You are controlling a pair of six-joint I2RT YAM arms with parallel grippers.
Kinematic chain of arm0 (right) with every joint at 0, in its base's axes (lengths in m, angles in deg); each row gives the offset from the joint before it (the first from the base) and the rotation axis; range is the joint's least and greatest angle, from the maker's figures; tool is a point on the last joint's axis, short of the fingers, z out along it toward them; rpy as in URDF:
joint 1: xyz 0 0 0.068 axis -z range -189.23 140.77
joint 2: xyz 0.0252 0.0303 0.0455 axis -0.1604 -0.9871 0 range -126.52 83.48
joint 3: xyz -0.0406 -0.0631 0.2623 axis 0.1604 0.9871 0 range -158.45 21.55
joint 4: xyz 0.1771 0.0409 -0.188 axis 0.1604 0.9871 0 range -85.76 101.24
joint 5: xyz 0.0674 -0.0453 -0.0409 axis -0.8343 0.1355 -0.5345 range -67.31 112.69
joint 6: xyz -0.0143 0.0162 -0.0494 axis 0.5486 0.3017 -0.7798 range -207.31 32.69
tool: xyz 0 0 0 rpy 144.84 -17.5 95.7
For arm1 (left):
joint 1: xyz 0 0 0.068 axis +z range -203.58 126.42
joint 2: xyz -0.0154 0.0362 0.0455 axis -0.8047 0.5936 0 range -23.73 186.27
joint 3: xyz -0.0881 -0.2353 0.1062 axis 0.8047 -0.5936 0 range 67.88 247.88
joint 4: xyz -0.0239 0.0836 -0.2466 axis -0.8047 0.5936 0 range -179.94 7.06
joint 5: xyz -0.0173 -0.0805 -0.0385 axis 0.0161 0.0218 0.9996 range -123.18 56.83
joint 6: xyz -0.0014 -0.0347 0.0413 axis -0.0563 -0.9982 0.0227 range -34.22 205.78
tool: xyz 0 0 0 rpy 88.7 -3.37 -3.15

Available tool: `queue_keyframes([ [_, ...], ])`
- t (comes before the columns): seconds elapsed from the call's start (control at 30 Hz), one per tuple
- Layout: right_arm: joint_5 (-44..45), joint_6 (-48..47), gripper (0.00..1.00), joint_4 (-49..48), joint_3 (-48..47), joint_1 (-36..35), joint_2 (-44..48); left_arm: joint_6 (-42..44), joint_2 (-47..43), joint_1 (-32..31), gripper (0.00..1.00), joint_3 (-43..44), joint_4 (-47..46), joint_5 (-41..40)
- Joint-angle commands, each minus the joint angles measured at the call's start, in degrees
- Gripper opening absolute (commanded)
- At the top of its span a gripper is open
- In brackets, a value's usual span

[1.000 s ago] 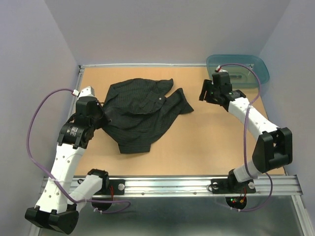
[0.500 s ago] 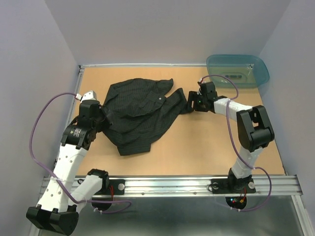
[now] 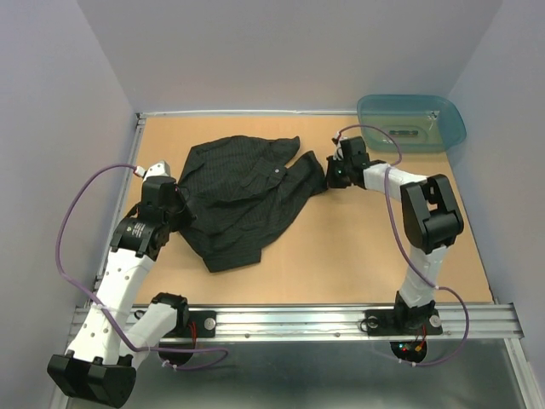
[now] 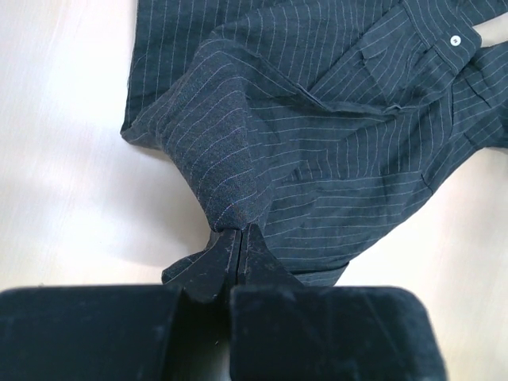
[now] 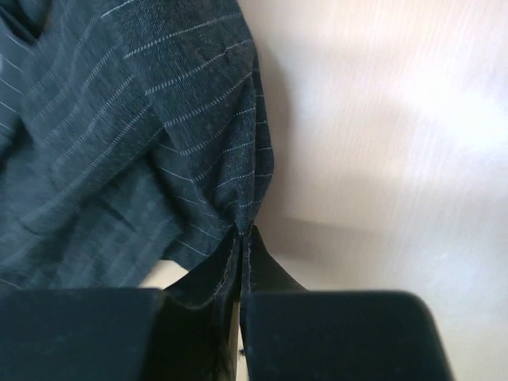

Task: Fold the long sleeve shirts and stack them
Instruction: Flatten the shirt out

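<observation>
Left claw (image 4: 240,235) and right claw (image 5: 242,238) each clamp the black pinstriped shirt (image 3: 243,196).

The top camera sits high at the near side and looks down and forward over the whole worktop (image 3: 358,247). Each wrist camera looks along its own claw, the right one very close to the surface. The view over the left claw (image 4: 240,238) faces the left edge of the black shirt (image 4: 333,119), and the view over the right claw (image 5: 244,238) faces its right edge. All three views share this shirt.
</observation>
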Motion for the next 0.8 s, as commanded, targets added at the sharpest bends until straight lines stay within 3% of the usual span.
queue_keyframes([
  [0.0,4.9,-4.5,0.01,3.5,-13.2,-1.0,4.5,0.7,0.0,-0.1,0.0,1.2,-1.3,-1.8],
  [0.1,15.6,-9.5,0.01,8.6,-24.4,-2.8,8.9,1.4,0.1,0.0,0.0,2.9,0.1,-3.5],
  [0.13,21.6,-13.2,0.01,9.9,-26.6,-4.8,10.9,1.5,0.2,0.0,0.0,3.4,0.4,-3.7],
  [0.27,32.4,-19.6,0.01,11.0,-33.0,-9.1,14.3,1.7,-0.1,0.0,0.0,5.4,1.8,-3.7],
  [0.37,35.8,-18.9,0.03,11.5,-31.2,-9.1,15.9,1.7,-0.3,0.0,0.0,5.5,2.1,-2.8],
  [0.57,40.1,-17.9,0.18,11.5,-19.9,-9.1,17.1,1.9,-0.7,0.0,0.0,3.9,2.1,2.2],
  [0.67,39.5,-15.5,0.43,11.6,-15.1,-9.1,17.2,1.9,-1.2,0.0,0.0,2.5,1.9,5.1],
  [0.7,39.5,-15.5,0.67,11.6,-14.2,-9.1,17.2,1.9,-1.6,0.0,0.0,1.9,1.9,5.6],
  [0.77,38.9,-10.4,0.78,13.8,-13.3,-9.1,18.4,2.0,-1.9,0.0,0.0,1.3,2.2,6.8],
])
